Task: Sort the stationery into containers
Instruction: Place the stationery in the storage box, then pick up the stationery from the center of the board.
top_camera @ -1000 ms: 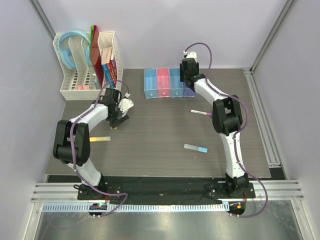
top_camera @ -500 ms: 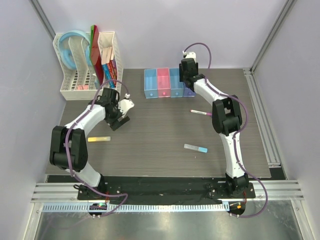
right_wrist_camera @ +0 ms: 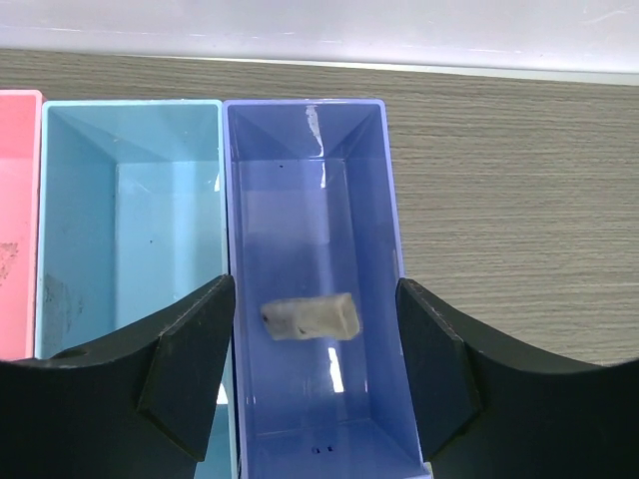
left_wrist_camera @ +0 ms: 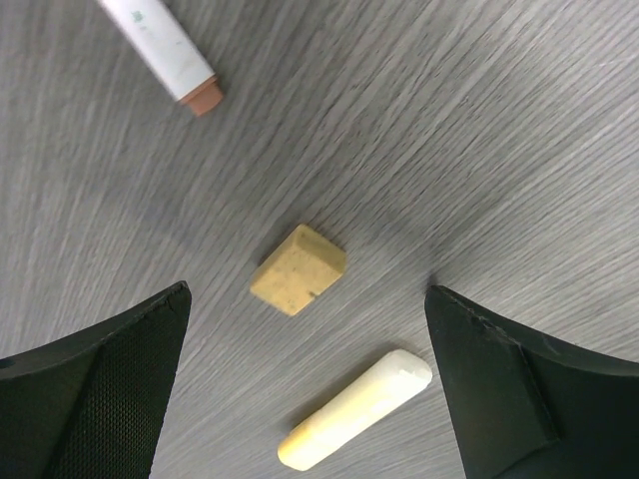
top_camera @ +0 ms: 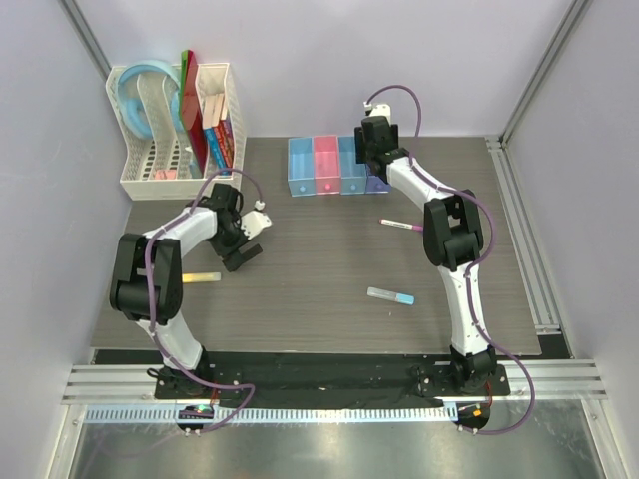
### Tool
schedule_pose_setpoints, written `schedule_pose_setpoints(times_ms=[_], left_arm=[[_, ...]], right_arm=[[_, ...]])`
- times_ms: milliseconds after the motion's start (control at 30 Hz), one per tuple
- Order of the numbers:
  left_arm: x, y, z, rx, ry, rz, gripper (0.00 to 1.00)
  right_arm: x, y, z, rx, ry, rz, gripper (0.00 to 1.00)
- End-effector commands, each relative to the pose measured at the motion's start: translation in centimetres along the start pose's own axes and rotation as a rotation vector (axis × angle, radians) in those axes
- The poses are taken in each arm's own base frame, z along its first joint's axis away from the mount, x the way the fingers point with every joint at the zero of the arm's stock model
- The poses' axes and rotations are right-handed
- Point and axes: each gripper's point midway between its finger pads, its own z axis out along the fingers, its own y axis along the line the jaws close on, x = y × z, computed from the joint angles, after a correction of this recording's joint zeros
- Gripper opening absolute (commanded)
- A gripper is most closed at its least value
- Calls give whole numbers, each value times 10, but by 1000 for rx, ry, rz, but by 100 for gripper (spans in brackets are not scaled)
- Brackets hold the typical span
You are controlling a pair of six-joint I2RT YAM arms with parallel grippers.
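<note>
- Tan, the small piece [left_wrist_camera: 298, 269] on the desk [left_wrist_camera: 479, 120]: does it lie between the two fingers of the left pincer [left_wrist_camera: 305, 294]?
- Yes, flat on the wood. This pincer is spread wide and has hold of nothing. An orange-yellow piece [left_wrist_camera: 354, 409] lies just beside.
- And further right?
- The grey stick [top_camera: 390, 295] and the purple pen [top_camera: 401, 226] lie on the desk, apart from the containers [top_camera: 325, 190].
- The right pincer [right_wrist_camera: 315, 289]?
- Also wide apart and empty, above the violet-blue bin [right_wrist_camera: 300, 140], where one pale piece [right_wrist_camera: 311, 318] lies.
</note>
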Motion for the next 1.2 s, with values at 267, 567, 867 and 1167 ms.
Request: schedule_pose_setpoints(times_ms=[267, 567, 867, 1167], left_arm=[[-2, -6, 21, 78, -9, 33, 74], [-1, -9, 29, 129, 9, 22, 4], [-44, 1, -30, 146, -135, -7, 0], [-191, 10, -105, 20, -500, 50, 0]], right_arm=[[-41, -1, -26, -5, -95, 30, 73], [-58, -17, -69, -21, -116, 52, 73], [-61, -54, -116, 39, -116, 22, 75], [-10, -118, -133, 137, 13, -13, 80]])
